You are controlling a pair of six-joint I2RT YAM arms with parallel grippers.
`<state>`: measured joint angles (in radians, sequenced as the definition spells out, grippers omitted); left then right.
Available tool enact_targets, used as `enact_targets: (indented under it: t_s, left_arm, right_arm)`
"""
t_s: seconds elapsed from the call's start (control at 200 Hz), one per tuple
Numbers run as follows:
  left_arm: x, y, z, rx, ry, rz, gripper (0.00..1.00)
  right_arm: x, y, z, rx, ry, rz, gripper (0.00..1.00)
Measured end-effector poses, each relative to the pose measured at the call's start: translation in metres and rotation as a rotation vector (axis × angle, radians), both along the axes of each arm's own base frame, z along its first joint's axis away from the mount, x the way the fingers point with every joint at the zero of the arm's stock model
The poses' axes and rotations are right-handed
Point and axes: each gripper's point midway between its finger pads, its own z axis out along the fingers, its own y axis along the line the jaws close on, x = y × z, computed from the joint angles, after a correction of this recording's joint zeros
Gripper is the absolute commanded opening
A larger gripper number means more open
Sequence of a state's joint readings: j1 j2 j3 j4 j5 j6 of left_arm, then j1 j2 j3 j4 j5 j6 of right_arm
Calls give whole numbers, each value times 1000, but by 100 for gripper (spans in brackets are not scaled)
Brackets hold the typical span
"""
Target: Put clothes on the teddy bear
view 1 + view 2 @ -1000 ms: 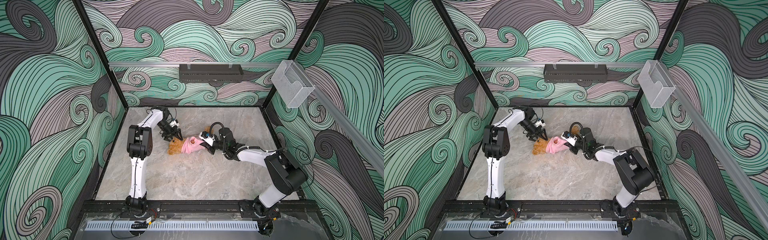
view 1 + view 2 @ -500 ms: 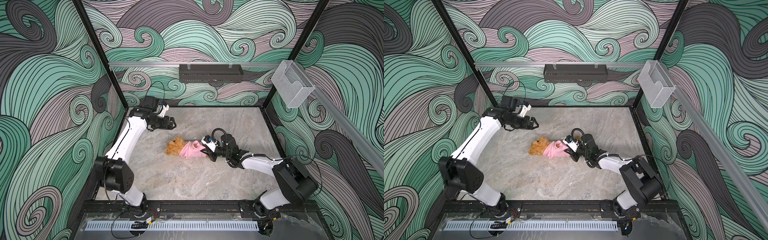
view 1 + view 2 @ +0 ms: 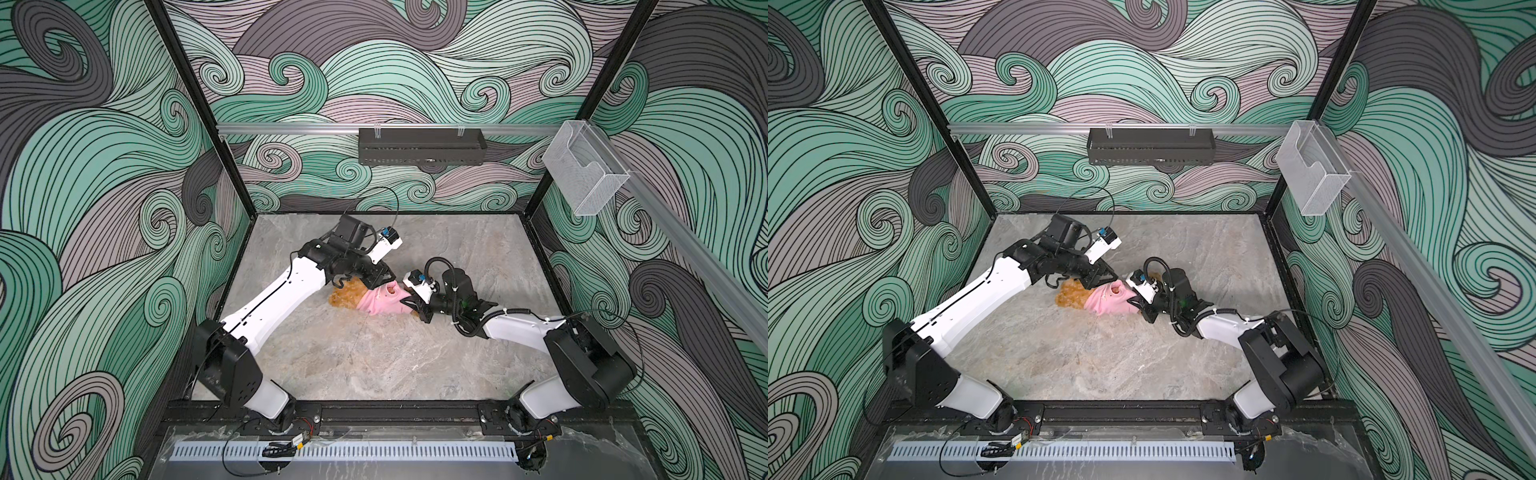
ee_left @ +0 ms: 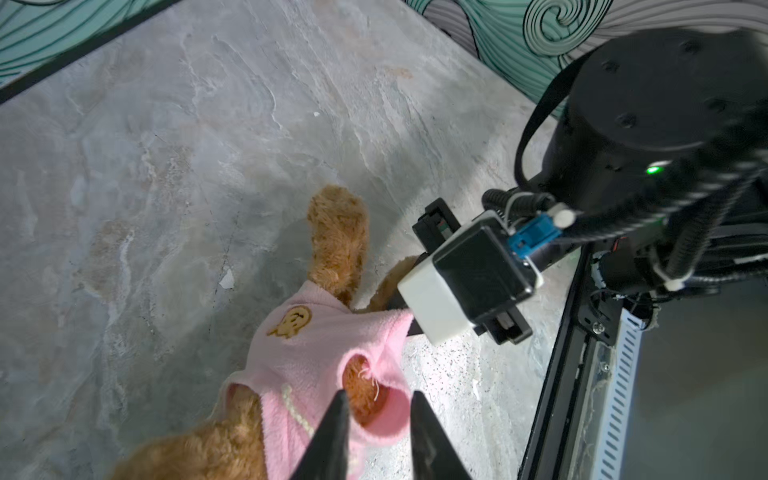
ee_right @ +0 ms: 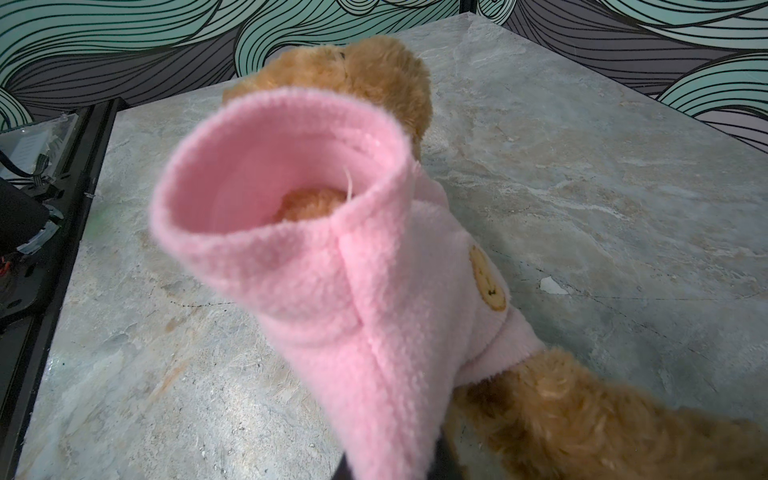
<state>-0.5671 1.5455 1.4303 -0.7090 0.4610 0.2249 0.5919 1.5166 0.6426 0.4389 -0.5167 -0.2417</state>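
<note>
"So, where was the small golden-brown curly-furred plush teddy bear [image 3: 343, 297]?"

"It lay on the grey marble-look bench [image 3: 374, 365], around the middle and a little nearer the far edge than the near one. A small pink fleece garment [image 3: 380, 301] covered its trunk, and a leg stuck out bare past the hem."

"And the grippers?"

"The right gripper [image 3: 411, 305] was clamped on the garment's hem, holding it open like a mouth. The left gripper [image 4: 378, 399] had its jaws a narrow way apart, both tips in the air above an armhole [image 4: 365, 386] with fur showing inside. It hadn't pinched the fleece yet."

"How would the bear handle?"

"Light, soft and squashy, I'd judge, with nothing to break. It would probably slide on the smooth bench and flop when tugged, though. The fleece looked stretchy and likely to drag on the curly fur. I'd take the garment by a rim, at the hem or the armhole. I'd take the bear by a paw (the plump body would just squeeze out of a grip)."

"Any writing?"

"None I could read. There was only an orange bear-face patch [image 4: 293, 321] on the garment, a stitched face with no letters."
</note>
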Motion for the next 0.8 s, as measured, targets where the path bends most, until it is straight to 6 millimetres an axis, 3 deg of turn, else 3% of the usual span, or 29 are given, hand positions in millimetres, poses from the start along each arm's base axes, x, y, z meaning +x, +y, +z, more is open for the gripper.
enact_targets:
  t_s: [0.275,0.6,0.8]
  left_arm:
    - [-14,-4,-38,126,54,-116,20]
    - [-15,2,-37,176,29,-157,22]
    - [-15,7,-51,235,47,-191,22]
  right_arm:
    - [1,0,4,8,-13,0,0]
    - [-4,-3,-3,-2,1,0,0]
    - [-4,-3,2,10,-8,-3,0]
